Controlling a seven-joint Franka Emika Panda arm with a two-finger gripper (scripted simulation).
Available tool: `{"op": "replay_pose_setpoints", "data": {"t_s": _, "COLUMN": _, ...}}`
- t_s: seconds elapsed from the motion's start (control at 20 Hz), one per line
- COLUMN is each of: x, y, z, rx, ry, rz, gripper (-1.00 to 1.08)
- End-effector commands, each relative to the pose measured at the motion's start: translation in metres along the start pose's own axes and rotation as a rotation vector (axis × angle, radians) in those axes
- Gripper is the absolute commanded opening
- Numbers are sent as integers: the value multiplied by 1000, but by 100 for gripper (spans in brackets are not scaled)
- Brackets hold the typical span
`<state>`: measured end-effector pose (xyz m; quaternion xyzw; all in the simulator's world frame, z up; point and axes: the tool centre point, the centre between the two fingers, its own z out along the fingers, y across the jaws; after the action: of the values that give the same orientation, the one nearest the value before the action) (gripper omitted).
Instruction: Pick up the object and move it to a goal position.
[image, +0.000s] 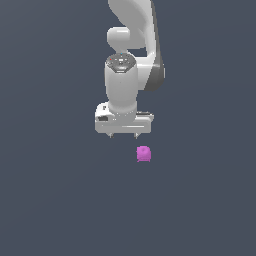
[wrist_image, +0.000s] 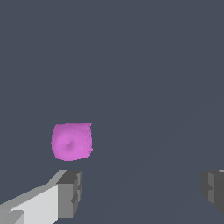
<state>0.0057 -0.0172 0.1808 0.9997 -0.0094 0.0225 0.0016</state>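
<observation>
Exterior view: approach step, grasp not yet made. Claw (image: 124, 135) hangs above table (image: 50, 200), empty; object (image: 143, 154) lies just beyond it, toward exterior view's right. Next move likely calls for shift over object, then descent.

Wrist view: fingers (wrist_image: 70, 192) wide apart, touching nothing; object (wrist_image: 71, 141) outside gap, beside one finger.

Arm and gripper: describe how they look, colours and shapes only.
The arm is glossy white with rounded, tube-like links and a dark grey band along one side. A grey disc with small markings caps the wrist joint. The gripper has a wide, boxy white body with two short stubby tips. In the wrist view, its fingers are white with blocky, ridged grey pads. No cables show.
</observation>
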Motion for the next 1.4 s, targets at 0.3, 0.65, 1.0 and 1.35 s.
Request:
{"op": "replay_pose_setpoints", "data": {"t_s": 0.3, "x": -10, "y": -16, "z": 12, "rx": 22, "ry": -40, "rz": -21, "gripper": 100}}
{"op": "replay_pose_setpoints", "data": {"t_s": 0.65, "x": -12, "y": -20, "z": 14, "rx": 26, "ry": -48, "rz": -26, "gripper": 100}}
{"op": "replay_pose_setpoints", "data": {"t_s": 1.0, "x": -8, "y": -43, "z": 38, "rx": 18, "ry": -48, "rz": -37, "gripper": 100}}
{"op": "replay_pose_setpoints", "data": {"t_s": 1.35, "x": -4, "y": -80, "z": 76, "rx": 7, "ry": -46, "rz": -55, "gripper": 100}}
